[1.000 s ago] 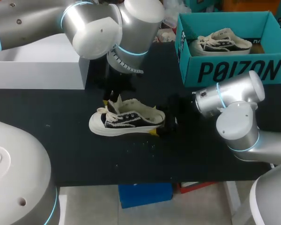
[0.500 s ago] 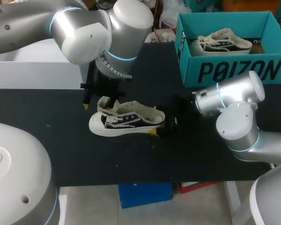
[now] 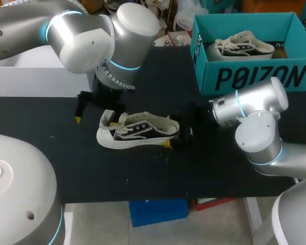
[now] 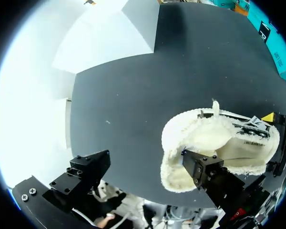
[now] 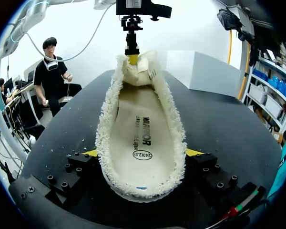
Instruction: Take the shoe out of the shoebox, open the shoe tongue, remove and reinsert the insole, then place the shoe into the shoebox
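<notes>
A white low shoe with black side panels (image 3: 137, 131) lies on the black table (image 3: 158, 173), toe toward the left. My right gripper (image 3: 174, 135) is shut on its heel. In the right wrist view its yellow tips press both sides of the shoe (image 5: 140, 119), and the cream insole (image 5: 142, 143) lies bare inside. The tongue (image 3: 110, 119) is folded forward over the toe. My left gripper (image 3: 95, 116) hangs open just above the toe, fingers wide apart with nothing between them. In the left wrist view the shoe (image 4: 219, 143) lies beside one finger (image 4: 205, 167).
A teal shoebox (image 3: 255, 76) stands at the back right with a second shoe (image 3: 239, 45) inside. A white box (image 3: 41, 76) sits at the back left, close behind my left arm.
My left gripper has opened, let go of the tongue and drifted left. The tongue stays folded toward the toe. The right gripper and shoe have not moved.
</notes>
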`<state>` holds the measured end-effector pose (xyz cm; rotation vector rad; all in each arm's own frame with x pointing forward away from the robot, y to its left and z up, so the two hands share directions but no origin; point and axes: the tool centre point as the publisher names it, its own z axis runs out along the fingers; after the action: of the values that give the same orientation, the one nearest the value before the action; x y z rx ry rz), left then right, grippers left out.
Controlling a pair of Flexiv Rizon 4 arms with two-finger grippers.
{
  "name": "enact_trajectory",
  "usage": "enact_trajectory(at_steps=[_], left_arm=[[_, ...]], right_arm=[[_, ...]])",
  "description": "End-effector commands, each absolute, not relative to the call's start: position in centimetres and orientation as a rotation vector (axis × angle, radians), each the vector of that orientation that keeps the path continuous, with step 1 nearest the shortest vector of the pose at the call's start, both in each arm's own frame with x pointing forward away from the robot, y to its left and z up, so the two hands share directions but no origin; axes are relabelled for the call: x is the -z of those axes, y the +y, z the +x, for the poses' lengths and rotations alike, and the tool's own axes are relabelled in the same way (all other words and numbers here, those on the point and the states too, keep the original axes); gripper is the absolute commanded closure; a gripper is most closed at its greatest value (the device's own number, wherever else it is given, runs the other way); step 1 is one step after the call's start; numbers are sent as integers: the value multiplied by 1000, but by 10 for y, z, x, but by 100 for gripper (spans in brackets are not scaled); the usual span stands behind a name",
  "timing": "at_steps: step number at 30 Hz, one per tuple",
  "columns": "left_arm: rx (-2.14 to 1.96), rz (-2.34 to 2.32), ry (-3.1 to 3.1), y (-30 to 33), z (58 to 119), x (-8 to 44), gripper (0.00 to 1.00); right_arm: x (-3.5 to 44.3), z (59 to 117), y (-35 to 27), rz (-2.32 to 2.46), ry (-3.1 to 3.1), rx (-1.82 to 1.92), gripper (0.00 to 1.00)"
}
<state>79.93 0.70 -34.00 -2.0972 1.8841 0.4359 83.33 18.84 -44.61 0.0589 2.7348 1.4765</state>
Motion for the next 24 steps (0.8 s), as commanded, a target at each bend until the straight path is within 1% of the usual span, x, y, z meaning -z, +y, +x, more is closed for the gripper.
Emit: enact_trajectory(at_steps=[1, 12, 15, 21, 23, 24], left_arm=[[-438, -2113, 1882, 24, 797, 346, 0], [-480, -2120, 1877, 34, 793, 351, 0], [-465, -2113, 1881, 35, 793, 343, 0], [-379, -2026, 1910, 27, 788, 308, 0], [-341, -2000, 1922, 25, 787, 296, 6], [-332, -1993, 1929, 24, 787, 293, 7]], right_arm=[[450, 833, 187, 63, 2736, -1473, 100], [450, 833, 187, 63, 2736, -1473, 100], [450, 833, 187, 63, 2736, -1473, 100], [450, 833, 187, 63, 2736, -1473, 100], [450, 833, 187, 63, 2736, -1473, 100], [450, 833, 187, 63, 2736, -1473, 100]])
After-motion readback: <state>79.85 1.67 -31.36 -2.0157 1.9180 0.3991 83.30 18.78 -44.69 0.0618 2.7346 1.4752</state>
